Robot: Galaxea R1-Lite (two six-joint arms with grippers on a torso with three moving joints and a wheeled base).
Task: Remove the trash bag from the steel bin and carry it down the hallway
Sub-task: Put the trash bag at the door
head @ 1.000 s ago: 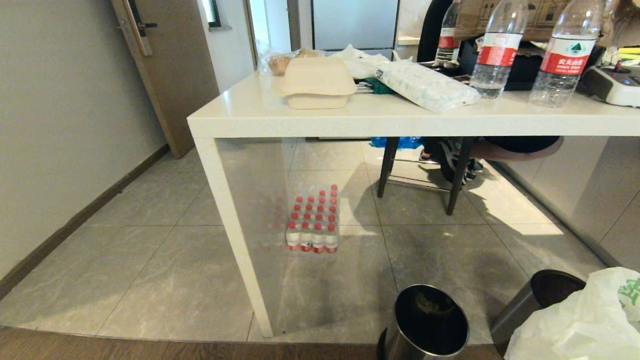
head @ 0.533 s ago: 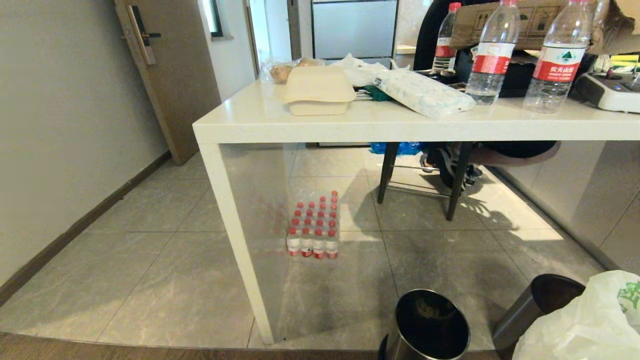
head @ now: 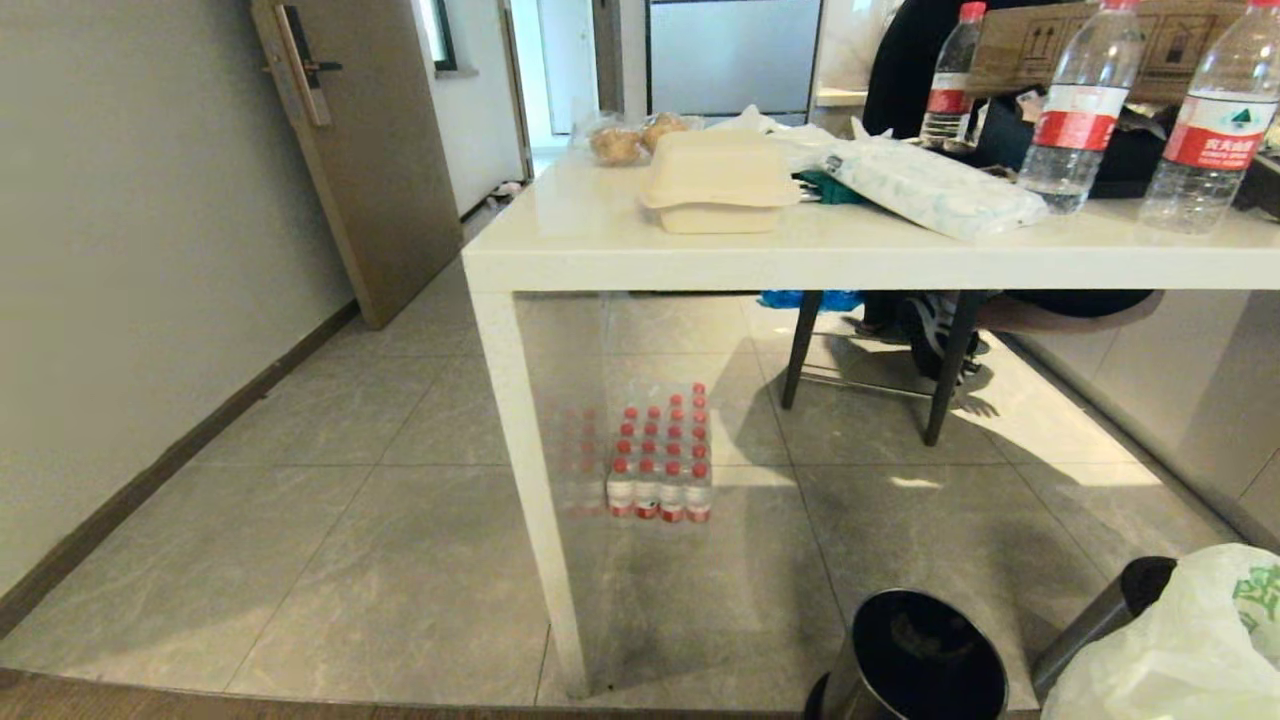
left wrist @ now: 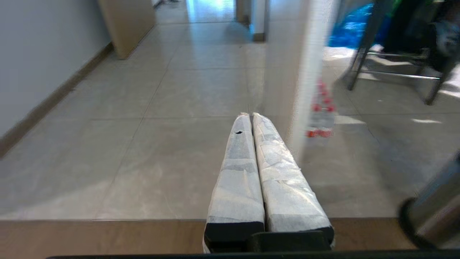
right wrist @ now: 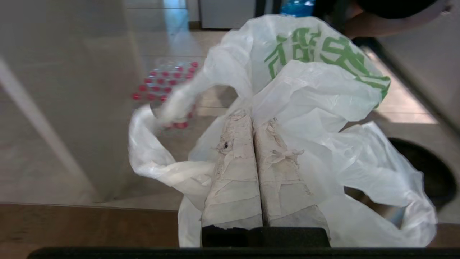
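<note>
the right pincer (right wrist: 253,118), its two tape-wrapped fingers pressed together, pinches a fold of the trash bag (right wrist: 305,108), a thin, crinkled, translucent white plastic film with green printed characters that billows up around the fingertips and drapes off to both sides. in the head view the trash bag (head: 1180,650) sits at the lower right corner, out of the steel bin (head: 925,660), a round brushed-steel cylinder with a glossy black rim whose dark inside shows no liner; a second steel cylinder (head: 1100,620) leans just beside the bag. the left pincer (left wrist: 251,117), also wrapped in worn pale tape, has its fingers pressed together on nothing and points out over glossy grey marble-look floor tiles (head: 330,540). beyond stands a smooth white table (head: 600,240) carrying a cream clamshell food box (head: 718,180) and clear water bottles with red labels (head: 1075,115); a shrink-wrapped pack of small red-capped bottles (head: 660,460) rests on the floor beneath. against the frame a second earlier, the whole scene has slid rightward and slightly down in the head view, the bag and bins lying closer to the picture's edge, so the camera has turned rather than the things.
</note>
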